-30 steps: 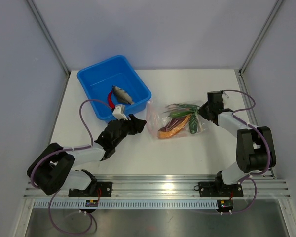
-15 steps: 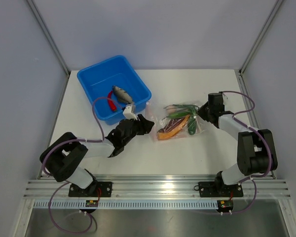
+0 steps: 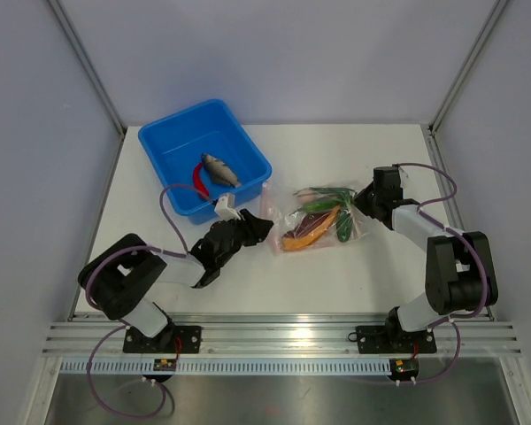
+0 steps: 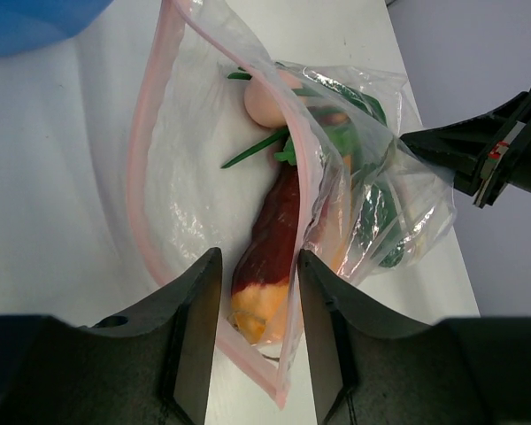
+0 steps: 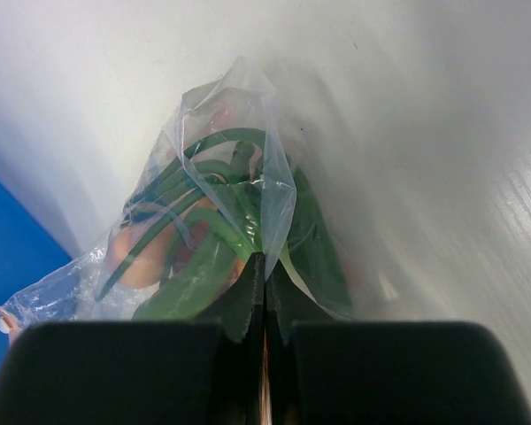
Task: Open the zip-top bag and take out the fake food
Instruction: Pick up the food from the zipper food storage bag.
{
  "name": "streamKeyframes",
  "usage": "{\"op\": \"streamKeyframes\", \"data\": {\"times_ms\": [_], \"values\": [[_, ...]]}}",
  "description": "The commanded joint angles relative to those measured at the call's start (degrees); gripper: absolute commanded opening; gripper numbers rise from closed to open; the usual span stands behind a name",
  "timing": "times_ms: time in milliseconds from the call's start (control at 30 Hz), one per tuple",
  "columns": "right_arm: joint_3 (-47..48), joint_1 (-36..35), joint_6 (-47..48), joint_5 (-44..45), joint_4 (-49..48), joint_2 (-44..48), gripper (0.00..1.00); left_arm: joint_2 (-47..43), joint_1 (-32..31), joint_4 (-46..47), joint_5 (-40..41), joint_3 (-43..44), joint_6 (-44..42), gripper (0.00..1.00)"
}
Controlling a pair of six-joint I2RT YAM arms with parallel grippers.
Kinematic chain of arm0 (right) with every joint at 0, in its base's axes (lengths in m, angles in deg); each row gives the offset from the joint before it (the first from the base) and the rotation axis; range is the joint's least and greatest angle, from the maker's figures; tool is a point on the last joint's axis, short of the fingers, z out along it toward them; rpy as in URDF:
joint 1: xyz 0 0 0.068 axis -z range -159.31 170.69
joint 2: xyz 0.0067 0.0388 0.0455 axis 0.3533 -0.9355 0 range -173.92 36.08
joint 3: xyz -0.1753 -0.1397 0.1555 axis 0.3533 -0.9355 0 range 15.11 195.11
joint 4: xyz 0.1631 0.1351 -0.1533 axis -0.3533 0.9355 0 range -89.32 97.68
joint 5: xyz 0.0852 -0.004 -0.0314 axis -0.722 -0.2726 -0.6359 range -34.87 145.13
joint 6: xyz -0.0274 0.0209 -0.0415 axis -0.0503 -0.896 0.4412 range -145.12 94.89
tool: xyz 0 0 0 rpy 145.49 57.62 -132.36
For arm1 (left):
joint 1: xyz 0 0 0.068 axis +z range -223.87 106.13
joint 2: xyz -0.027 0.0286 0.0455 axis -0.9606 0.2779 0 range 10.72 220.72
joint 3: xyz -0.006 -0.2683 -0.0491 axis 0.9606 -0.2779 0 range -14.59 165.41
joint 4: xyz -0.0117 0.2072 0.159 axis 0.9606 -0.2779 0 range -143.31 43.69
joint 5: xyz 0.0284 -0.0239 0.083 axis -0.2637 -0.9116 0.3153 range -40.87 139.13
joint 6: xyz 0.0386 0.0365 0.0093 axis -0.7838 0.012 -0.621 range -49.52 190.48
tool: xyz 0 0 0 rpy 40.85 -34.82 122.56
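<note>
Zip-top bag [image 3: 314, 221] lies on its side near the middle of the white tabletop [image 3: 354, 283], between my two arms and just beside the near right corner of the blue tub [image 3: 166, 166], which sits at the far left. Through my left wrist camera I see the bag [image 4: 195, 177] with its mouth gaping toward that arm, the pink zip strip [image 4: 140, 142] parted into a wide loop. My left gripper [image 3: 264, 227] is low at that mouth, and its jaws [image 4: 255, 274] stand partly apart, one on each side of the bag's near lip and a dark red piece [image 4: 274, 230] inside. I cannot tell whether either jaw is pressing on them. My right gripper [image 3: 361, 205] is at the opposite, closed end, and its jaws [image 5: 264, 262] are pinched tight on a fold of the clear plastic [image 5: 248, 133] there. Most of the fake food [image 3: 319, 217] is in the bag. The dark red piece has a separate long orange piece along it, its end [image 4: 252, 314] nearest the mouth. Green pieces [image 4: 376, 217] are bunched toward the right gripper's end, long thin green onion-like leaves beside them. A pale peach round piece [image 4: 264, 102] sits deeper in. Two pieces are out of the bag and in the tub, a grey fish [image 3: 221, 170] and a red chili [image 3: 198, 181] just beside it.
</note>
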Motion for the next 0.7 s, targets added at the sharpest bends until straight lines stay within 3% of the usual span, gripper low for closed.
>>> {"op": "streamKeyframes", "data": {"times_ms": [0, 167, 333, 667], "values": [[0.2, 0.3, 0.47, -0.99, -2.08, 1.15, 0.02, -2.83, -0.32, 11.04, 2.12, -3.13, -0.15, 0.43], [0.28, 0.3, 0.56, -1.08, -2.17, 1.06, 0.02, -5.55, -0.32, 10.27, 3.61, -4.89, -1.55, 0.45], [0.37, 0.3, 0.3, -0.99, -2.08, 0.97, 0.02, -7.76, -0.32, -1.42, 6.34, -1.64, -1.91, 0.45], [0.37, 0.3, 0.3, -1.25, -2.17, 0.97, 0.02, -2.67, -0.32, -10.31, 5.38, 5.21, -1.64, 0.44]]}}
